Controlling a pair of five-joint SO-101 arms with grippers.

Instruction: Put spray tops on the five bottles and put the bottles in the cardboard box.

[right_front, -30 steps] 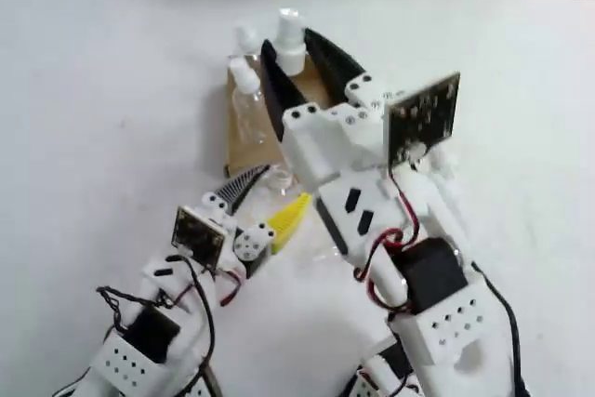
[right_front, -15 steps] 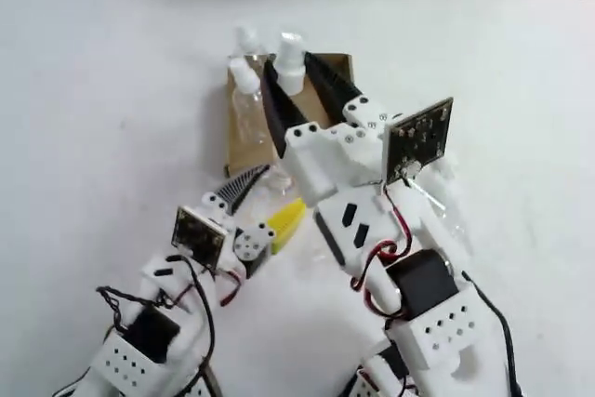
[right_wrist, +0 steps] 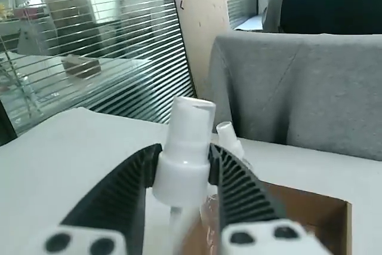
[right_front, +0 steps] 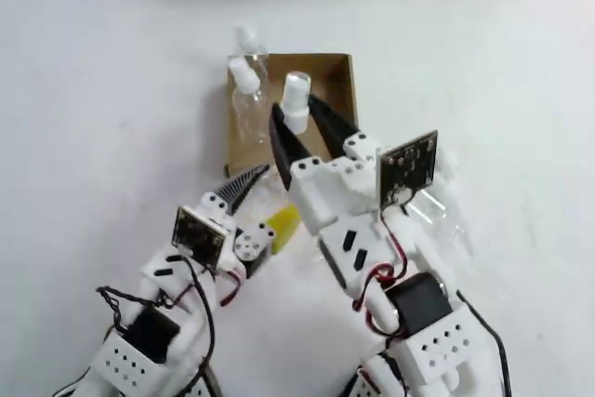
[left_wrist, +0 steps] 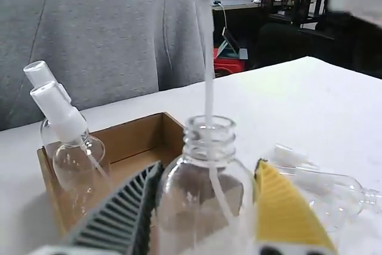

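Holding the spray top [right_front: 296,99] with the right gripper [right_front: 296,118], jaws pressed on the white collar from both sides. Holding the open bottle [left_wrist: 203,189] upright with the left gripper [right_front: 265,200], pinched between one grey finger and one yellow finger. Just behind both, the cardboard box [right_front: 330,76], with two capped bottles [right_front: 246,104] at one side of it. Beside the right arm, two more clear bottles [right_front: 432,211], flat on the table. Straight below the spray top, the neck of the held bottle: long axis vertical, thin tube [left_wrist: 209,94] already hanging inside the mouth. Probably only needs lowering straight down with the right arm, then seating on the neck. If tilted, may catch on the rim.
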